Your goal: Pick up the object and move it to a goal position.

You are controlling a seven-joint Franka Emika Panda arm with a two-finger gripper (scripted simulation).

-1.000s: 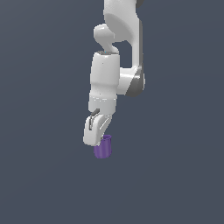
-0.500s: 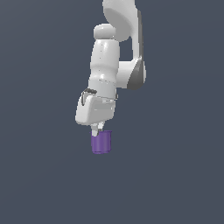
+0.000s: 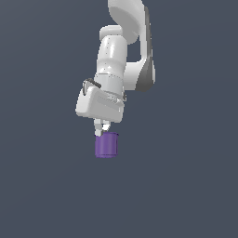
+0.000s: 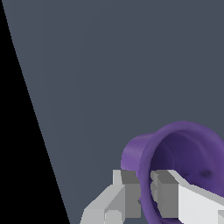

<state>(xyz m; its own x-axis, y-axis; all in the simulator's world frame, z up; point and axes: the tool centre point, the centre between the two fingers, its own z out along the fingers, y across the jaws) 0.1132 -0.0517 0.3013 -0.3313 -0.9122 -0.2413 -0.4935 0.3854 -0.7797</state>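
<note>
The white arm (image 3: 122,56) enters from the top of the frame in the exterior view, right of centre, and slants down toward the centre; its wrist housing sits just above the middle of the frame; the claw (image 3: 101,130) projects from the underside of that housing, pointing downward.

The cup (image 3: 107,144) (dark purple, cylindrical, plain) hangs directly beneath the claw, slightly left of centre and a little below the middle of the frame; it stands roughly upright, with its top rim at the fingertips; nothing but flat grey background surrounds it, and no supporting surface is visible under it.

In the wrist view the cup (image 4: 175,166) fills the lower right of the frame, its hollow interior turned toward the camera; the claw (image 4: 146,192) is clenched on the cup's wall; one finger (image 4: 127,194) presses the outer side of the rim, the other finger (image 4: 175,197) lies inside the opening; the rim passes between the two pads.

A black band occupies the left edge of the wrist view.
</note>
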